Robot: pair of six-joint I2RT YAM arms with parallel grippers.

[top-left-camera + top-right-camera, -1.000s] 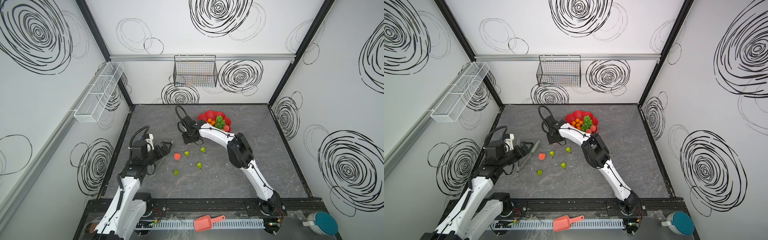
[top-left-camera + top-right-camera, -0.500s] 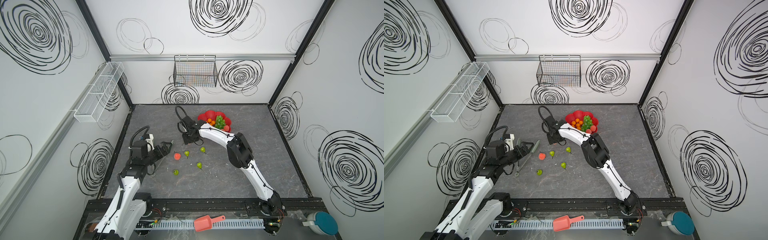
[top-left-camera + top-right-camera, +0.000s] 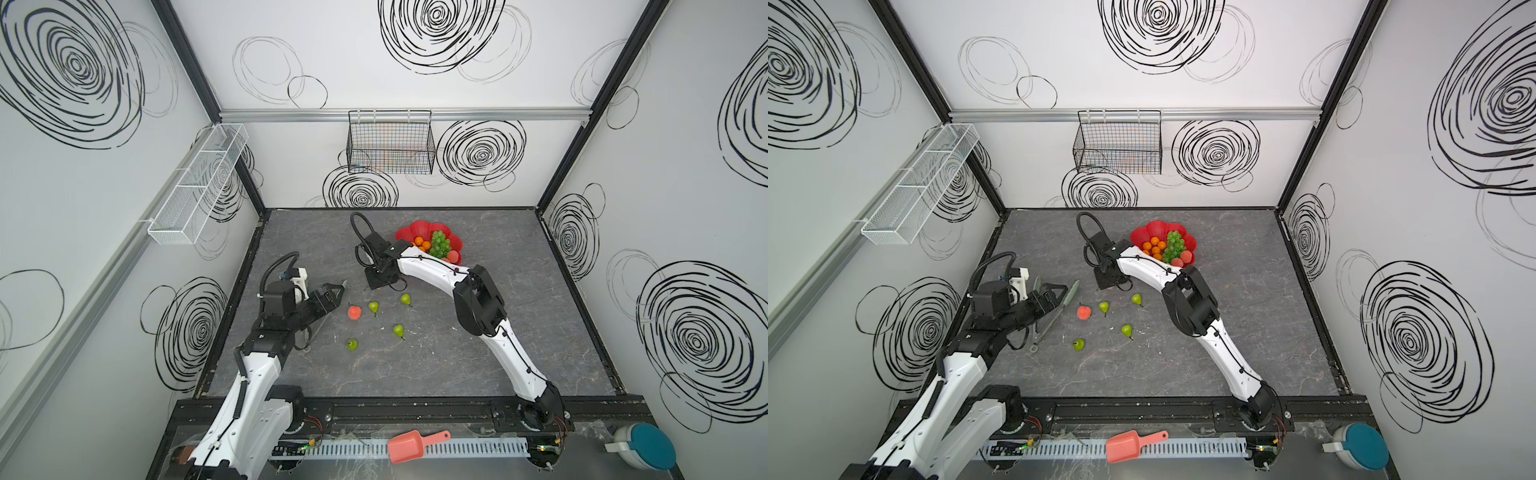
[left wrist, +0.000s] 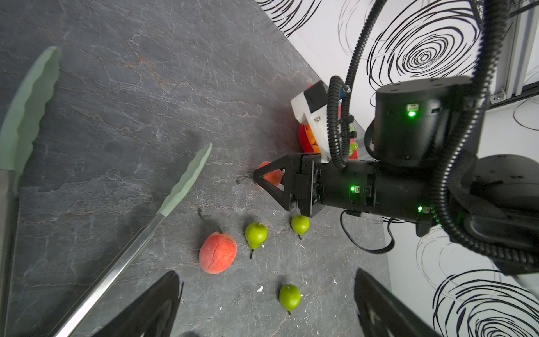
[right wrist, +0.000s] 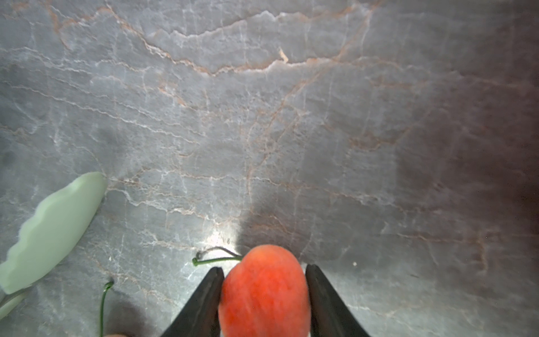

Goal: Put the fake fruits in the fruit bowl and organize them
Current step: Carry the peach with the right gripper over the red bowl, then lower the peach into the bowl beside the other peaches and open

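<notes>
Left gripper [image 4: 266,271]: released. On the table [image 3: 457,374], nearest: four green pears [image 3: 398,330] and one loose peach [image 3: 354,312]. Right gripper [image 5: 264,270]: clenched on held peach [image 5: 264,291], pink-red, thin green stem, low over the table. Farthest: red scalloped fruit bowl [image 3: 424,227] contains oranges [image 3: 422,243], grapes [image 3: 440,243], peaches [image 3: 453,257].

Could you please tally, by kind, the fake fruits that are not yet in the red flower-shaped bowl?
Small green plastic pears: 4
Pink-red plastic peaches: 2, one of them gripped in the right end effector
Total: 6
</notes>
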